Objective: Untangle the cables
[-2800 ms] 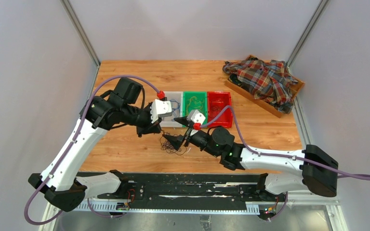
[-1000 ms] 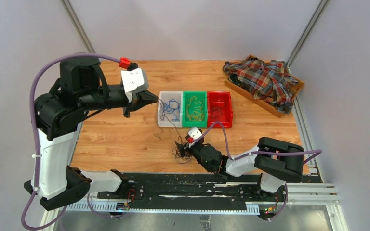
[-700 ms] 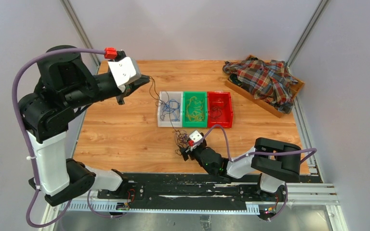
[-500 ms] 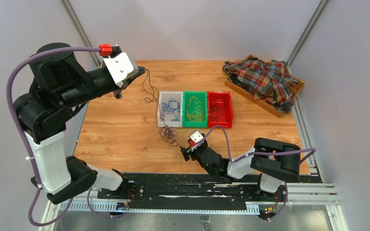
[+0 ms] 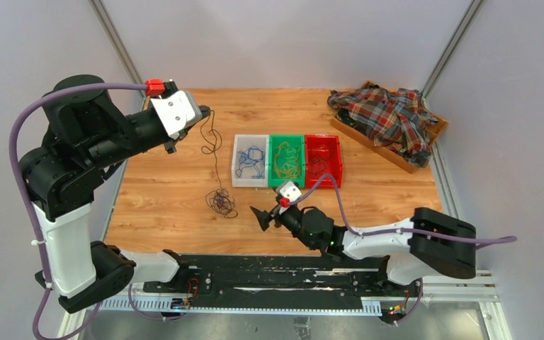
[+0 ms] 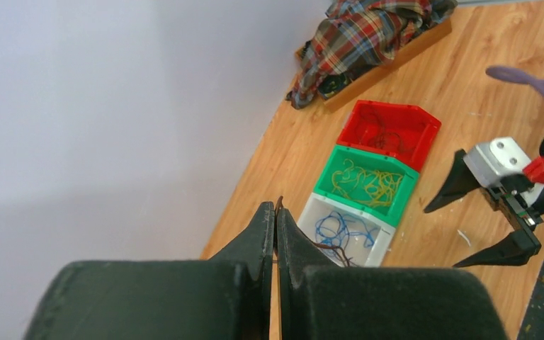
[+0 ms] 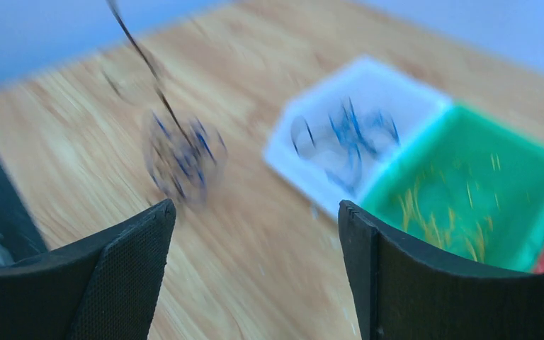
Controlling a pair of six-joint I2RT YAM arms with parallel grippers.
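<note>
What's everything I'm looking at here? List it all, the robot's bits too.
cables: one tangled clump, blue and dark, ending a dark strand below the left gripper
white bin: one, left of row, holds blue wires
green bin: one, middle, holds yellow wires
red bin: one, right, holds dark wires
wooden tray: one, brown, far right corner
shirt: one, red-dark plaid, heaped in tray
table: one, wood-grain
left gripper: one, black, raised, shut on the strand
right gripper: one, black, low, open, empty
</note>
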